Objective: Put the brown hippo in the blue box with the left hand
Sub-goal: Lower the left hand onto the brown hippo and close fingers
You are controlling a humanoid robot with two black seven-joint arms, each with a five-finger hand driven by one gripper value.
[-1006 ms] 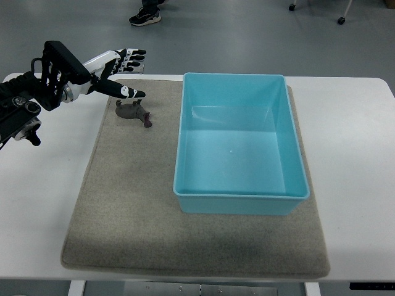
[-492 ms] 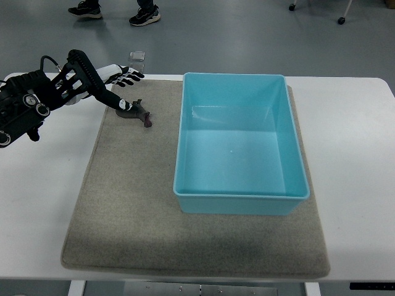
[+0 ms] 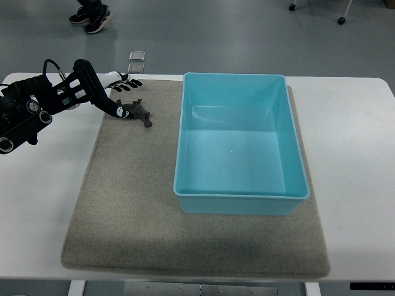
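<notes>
A white table (image 3: 358, 154) carries a grey felt mat (image 3: 123, 203), with grey floor beyond and a person's shoes (image 3: 92, 17) at the far edge. The brown hippo (image 3: 137, 111) lies on the mat's far left corner, left of the empty blue box (image 3: 241, 143). The left hand (image 3: 116, 92) reaches over it, thumb touching it, fingers spread, not yet closed.

A lab or test hall: a white table (image 3: 364, 154) with a grey mat (image 3: 123, 209) stands on a smooth grey floor (image 3: 234, 31); at 11 o'clock a person's shoes (image 3: 91, 17), at 1 o'clock chair castors (image 3: 340, 20).
</notes>
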